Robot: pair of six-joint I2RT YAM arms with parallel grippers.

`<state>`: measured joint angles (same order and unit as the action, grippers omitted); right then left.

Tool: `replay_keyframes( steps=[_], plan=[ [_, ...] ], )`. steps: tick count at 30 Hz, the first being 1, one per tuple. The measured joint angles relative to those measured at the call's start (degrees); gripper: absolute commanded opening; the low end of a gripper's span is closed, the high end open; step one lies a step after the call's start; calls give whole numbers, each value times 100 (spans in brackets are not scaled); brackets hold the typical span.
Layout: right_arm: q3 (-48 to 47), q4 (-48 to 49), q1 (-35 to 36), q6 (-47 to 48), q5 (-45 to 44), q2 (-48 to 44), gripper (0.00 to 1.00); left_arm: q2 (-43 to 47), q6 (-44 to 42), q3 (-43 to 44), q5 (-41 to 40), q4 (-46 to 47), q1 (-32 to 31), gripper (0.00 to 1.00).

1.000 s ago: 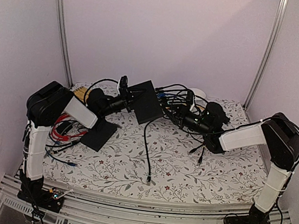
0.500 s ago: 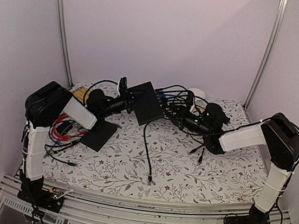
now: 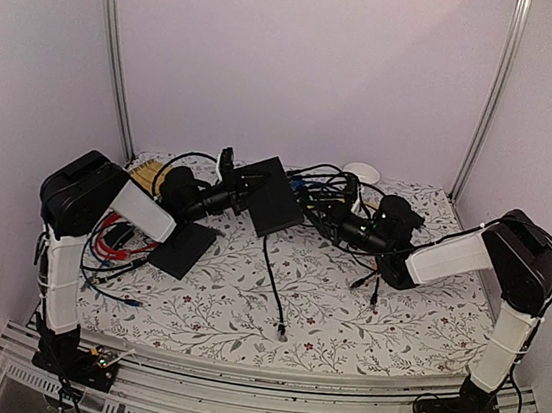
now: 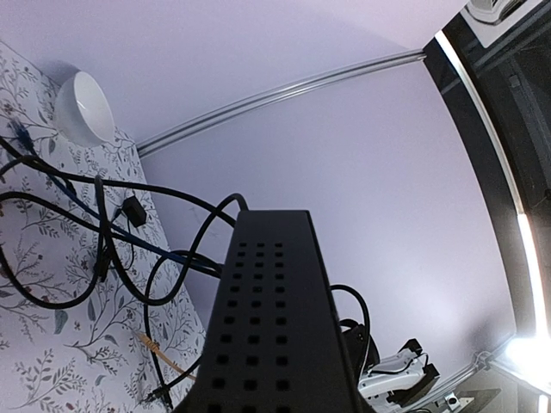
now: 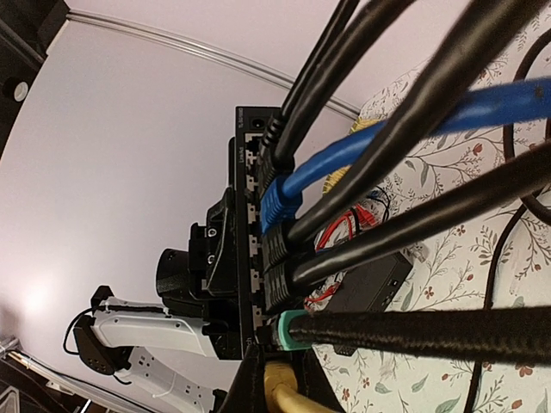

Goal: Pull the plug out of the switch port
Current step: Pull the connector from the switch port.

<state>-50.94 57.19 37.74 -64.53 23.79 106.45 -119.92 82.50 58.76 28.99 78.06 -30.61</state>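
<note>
Crowding switch [image 3: 272,194] ports: cable tangle [image 3: 321,184] | left tool [image 3: 239,184] pinching switch | right tool [image 3: 326,212] buried in cables, cannot tell grip | bowl [image 3: 363,173] behind

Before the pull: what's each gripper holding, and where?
Left gripper clamps the switch by the end opposite its sockets. Right gripper sits among cables; hold unclear.

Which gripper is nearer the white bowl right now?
Right. The right gripper sits in the cable tangle just in front of the bowl; the left gripper is farther off, on the other side of the switch.
</note>
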Motion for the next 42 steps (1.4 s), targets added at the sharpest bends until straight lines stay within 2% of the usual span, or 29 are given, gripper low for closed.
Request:
replay_keyframes(
  steps=[29, 42],
  plan=[
    [214, 129, 11, 26, -90, -31, 2, 227, -33, -339, -404, -188, -140, 0],
    [520, 627, 129, -28, -562, -24, 2, 227, -17, -389, -483, -186, -221, 0]
  ],
)
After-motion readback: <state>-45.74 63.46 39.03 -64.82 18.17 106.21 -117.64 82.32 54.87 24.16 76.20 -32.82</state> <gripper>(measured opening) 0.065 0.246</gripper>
